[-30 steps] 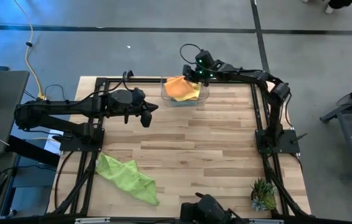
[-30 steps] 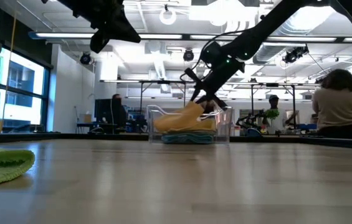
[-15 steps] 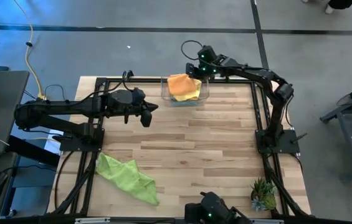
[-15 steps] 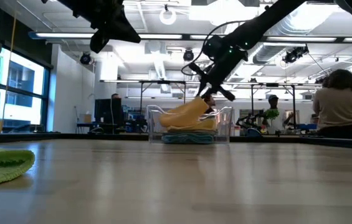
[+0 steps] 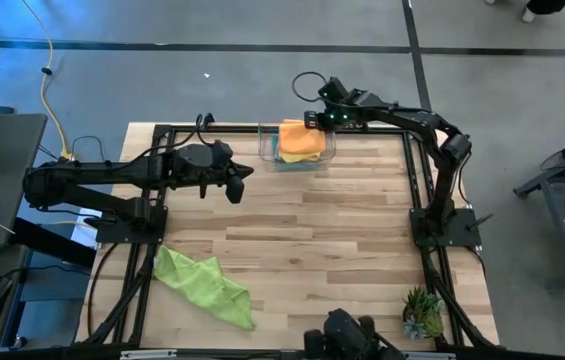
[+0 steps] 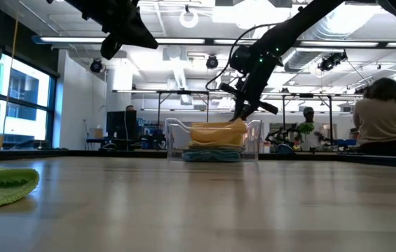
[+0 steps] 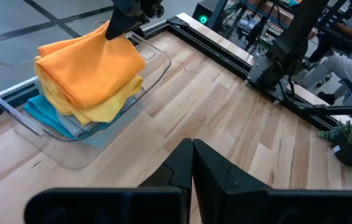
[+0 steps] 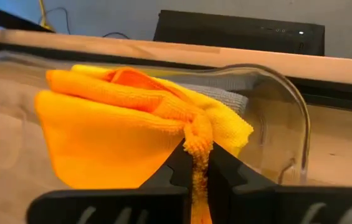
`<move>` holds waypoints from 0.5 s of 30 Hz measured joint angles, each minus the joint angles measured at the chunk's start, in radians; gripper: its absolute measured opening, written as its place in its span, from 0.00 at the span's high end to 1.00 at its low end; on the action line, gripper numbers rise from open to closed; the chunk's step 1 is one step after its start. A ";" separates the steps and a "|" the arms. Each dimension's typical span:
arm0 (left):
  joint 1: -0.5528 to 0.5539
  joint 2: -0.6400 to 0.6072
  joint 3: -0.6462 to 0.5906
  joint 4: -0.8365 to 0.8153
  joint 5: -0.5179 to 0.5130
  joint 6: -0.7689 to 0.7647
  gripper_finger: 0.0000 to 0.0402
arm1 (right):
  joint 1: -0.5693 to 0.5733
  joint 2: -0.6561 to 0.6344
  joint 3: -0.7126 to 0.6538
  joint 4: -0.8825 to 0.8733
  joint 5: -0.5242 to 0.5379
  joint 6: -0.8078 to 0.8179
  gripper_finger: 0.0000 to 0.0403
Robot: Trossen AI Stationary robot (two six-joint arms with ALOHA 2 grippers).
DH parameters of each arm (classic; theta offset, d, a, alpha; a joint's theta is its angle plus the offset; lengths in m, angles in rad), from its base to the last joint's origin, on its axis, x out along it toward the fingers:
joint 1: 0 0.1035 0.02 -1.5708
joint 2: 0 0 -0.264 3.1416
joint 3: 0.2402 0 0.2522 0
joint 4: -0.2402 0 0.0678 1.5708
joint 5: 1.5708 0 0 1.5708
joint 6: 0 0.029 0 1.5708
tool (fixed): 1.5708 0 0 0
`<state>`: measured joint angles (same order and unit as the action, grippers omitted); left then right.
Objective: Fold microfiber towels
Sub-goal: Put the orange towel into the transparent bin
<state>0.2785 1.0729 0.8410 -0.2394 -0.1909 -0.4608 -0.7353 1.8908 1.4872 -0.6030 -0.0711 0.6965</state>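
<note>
Orange towel (image 5: 301, 139) tops the folded stack in the clear bin (image 5: 268, 157) — the right gripper (image 5: 314, 121) pinches its corner. Stowing looks nearly done; letting go comes next. Left gripper (image 5: 235, 190) hovers closed; lime green towel (image 5: 205, 284) awaits folding.

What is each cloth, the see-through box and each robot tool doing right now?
Folded orange microfiber towel: atop the stack, corner pinched.
Lime green microfiber towel: crumpled on the table.
Clear plastic bin: upright, holding stacked towels.
Right tool: shut on the orange towel.
Left tool: shut, empty.
</note>
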 joint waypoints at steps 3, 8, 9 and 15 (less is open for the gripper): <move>0.000 0.000 0.000 0.000 0.000 -0.004 1.00 | 0.000 0.000 0.000 -0.016 -0.007 -0.054 0.90; 0.000 0.000 0.000 0.000 0.000 -0.008 1.00 | -0.014 0.000 0.051 -0.112 -0.011 -0.136 0.66; 0.000 0.000 0.000 0.000 0.001 -0.008 1.00 | -0.019 0.000 0.078 -0.142 -0.008 -0.168 0.62; 0.000 0.000 0.000 0.000 0.003 -0.011 1.00 | -0.013 -0.002 0.287 -0.280 0.044 -0.368 0.55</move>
<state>0.2783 1.0729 0.8410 -0.2394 -0.1875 -0.4714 -0.7479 1.8890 1.7739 -0.8828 -0.0268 0.3282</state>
